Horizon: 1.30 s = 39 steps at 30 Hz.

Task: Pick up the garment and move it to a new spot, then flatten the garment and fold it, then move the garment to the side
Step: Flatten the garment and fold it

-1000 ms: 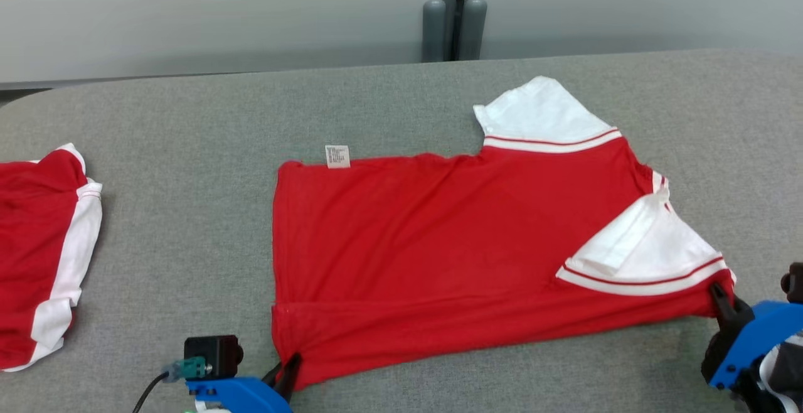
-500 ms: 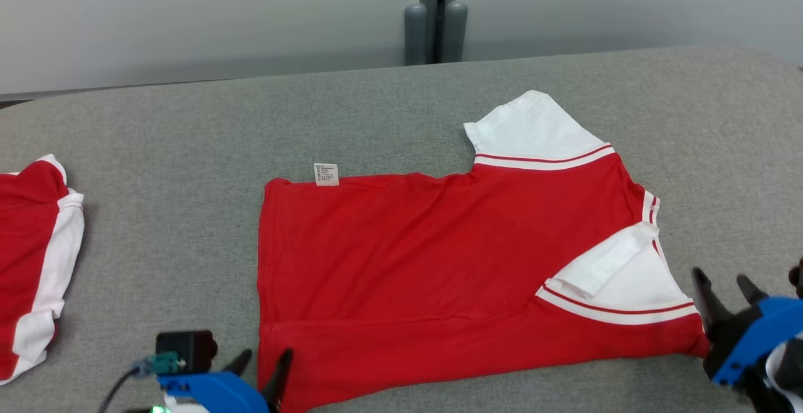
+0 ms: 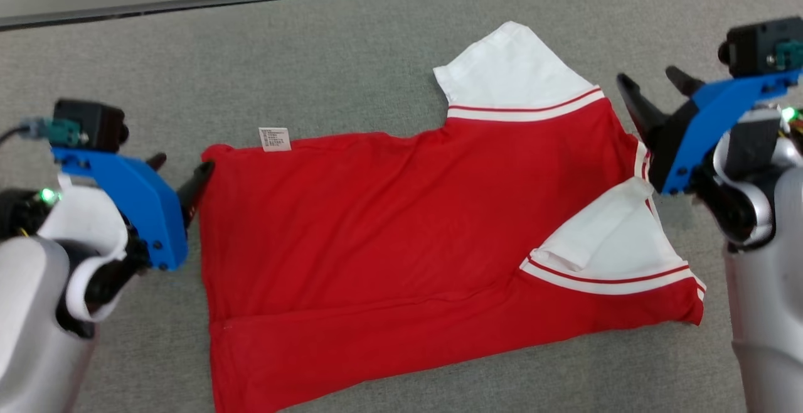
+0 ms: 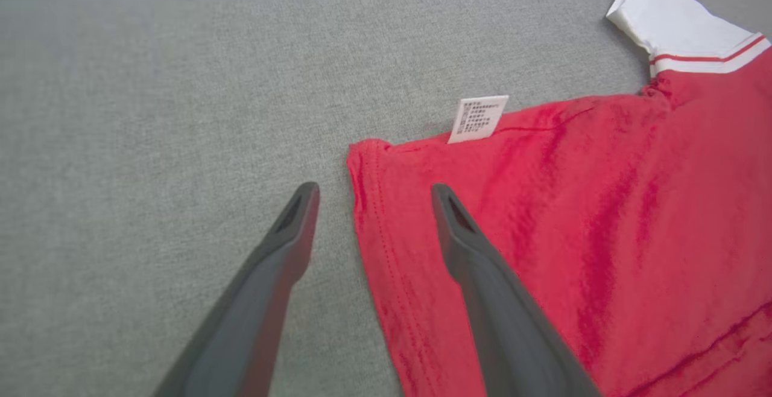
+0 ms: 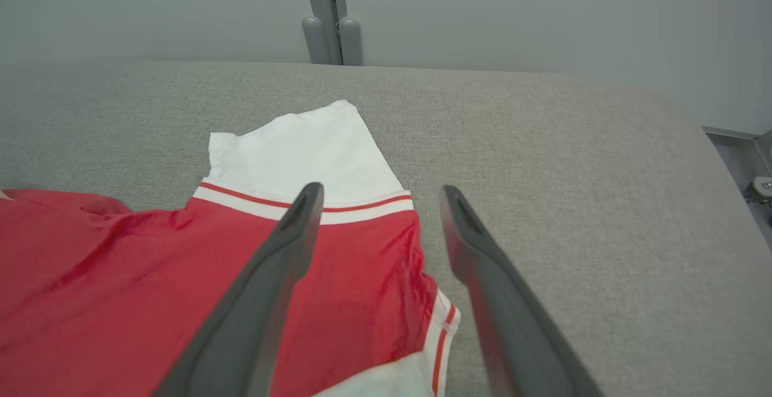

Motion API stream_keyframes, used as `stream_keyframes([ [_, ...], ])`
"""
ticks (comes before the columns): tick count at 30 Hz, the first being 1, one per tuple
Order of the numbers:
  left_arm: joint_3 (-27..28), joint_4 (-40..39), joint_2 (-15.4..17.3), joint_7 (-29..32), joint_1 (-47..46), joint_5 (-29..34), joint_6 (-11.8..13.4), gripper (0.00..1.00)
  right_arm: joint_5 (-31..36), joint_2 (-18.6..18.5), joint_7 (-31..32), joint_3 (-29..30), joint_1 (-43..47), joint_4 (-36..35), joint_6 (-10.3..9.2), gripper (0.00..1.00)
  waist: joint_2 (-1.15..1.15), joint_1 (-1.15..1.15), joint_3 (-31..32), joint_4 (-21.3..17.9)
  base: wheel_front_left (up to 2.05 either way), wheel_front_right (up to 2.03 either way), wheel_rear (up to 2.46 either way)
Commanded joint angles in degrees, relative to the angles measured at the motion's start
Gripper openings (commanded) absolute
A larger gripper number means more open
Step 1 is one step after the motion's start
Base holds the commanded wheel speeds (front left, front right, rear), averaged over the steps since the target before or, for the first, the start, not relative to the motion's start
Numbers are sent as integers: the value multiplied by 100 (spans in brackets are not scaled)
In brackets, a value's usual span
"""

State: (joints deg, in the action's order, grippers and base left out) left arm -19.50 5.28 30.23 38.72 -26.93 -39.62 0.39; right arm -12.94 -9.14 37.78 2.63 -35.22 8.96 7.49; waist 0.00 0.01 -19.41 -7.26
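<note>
Nearest the robot, the red shirt [image 3: 389, 237] is lying spread on the grey table [image 3: 313, 55], its near long edge looking turned over onto the body, judging by a straight crease [image 3: 376, 312] running along that side. Just beyond the crease, the near sleeve [image 3: 608, 237] is sitting folded in, white over red. So the carrying and flattening are looking done, and the first lengthwise fold is appearing to be in place. Further back, at the shirt's left end, the left claw [image 3: 182, 168] is hanging with its fingers wide apart and holding nothing. In the left wrist view, the left claw [image 4: 374, 190] is straddling the hem close to the far corner, one finger over cloth and the other over bare table; whether it is touching the cloth I cannot tell. At the other end, the right claw [image 3: 649, 80] is also standing spread and empty, just off the shoulder. In the right wrist view, the right claw [image 5: 380, 190] is pointing toward the far shoulder, one finger over red cloth and one over table. Farthest away, the far sleeve [image 3: 508, 68] is lying flat and sticking out unfolded, and a white label [image 3: 275, 139] is poking from the far edge. Both claws are seeming to line up for the far side, so what is remaining is probably bringing that edge and sleeve over, folding the shirt across its length, and moving it aside.
</note>
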Motion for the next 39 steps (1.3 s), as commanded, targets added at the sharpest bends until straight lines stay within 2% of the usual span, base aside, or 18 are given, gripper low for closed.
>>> stream_keyframes([
  [1, -64, 59, 88, 160, -306, 35, -137, 100, -45, -72, -92, -130, -323, 157, 1, 100, 0, -1, -199, 7, 0, 0, 0],
  [5, -223, 186, 202, 415, -744, 140, -316, 100, -161, -74, -351, -385, -874, 577, 1, 100, 0, -1, -540, -73, 0, 0, 0],
  [10, -264, 188, 141, 358, -693, 198, -243, 100, -254, -94, -618, -537, -1114, 823, 1, 100, 0, -1, -820, -114, 0, 0, 0],
  [21, -303, 360, 130, 4, -629, 417, -98, 99, -431, -442, -869, -598, -1339, 1175, 1, 100, 0, -1, -1115, -51, 0, 0, 0],
  [22, -322, 380, 123, 13, -641, 423, -104, 45, -423, -456, -856, -599, -1360, 1207, 1, 100, 0, -1, -1122, -31, 0, 0, 0],
  [23, -350, 405, 108, 91, -643, 398, -112, 0, -429, -471, -813, -591, -1387, 1252, 1, 100, 0, -1, -1130, -7, 0, 0, 0],
  [29, -453, 172, -122, -92, -712, 331, -217, 0, -332, -530, -636, -502, -1805, 1583, 1, 100, 0, -1, -1262, 266, 0, 0, 0],
  [39, -870, -53, -767, -741, -892, 478, -404, 0, 301, -697, -675, -204, -2702, 2754, 1, 100, 0, -1, -1611, 1108, 0, 0, 0],
])
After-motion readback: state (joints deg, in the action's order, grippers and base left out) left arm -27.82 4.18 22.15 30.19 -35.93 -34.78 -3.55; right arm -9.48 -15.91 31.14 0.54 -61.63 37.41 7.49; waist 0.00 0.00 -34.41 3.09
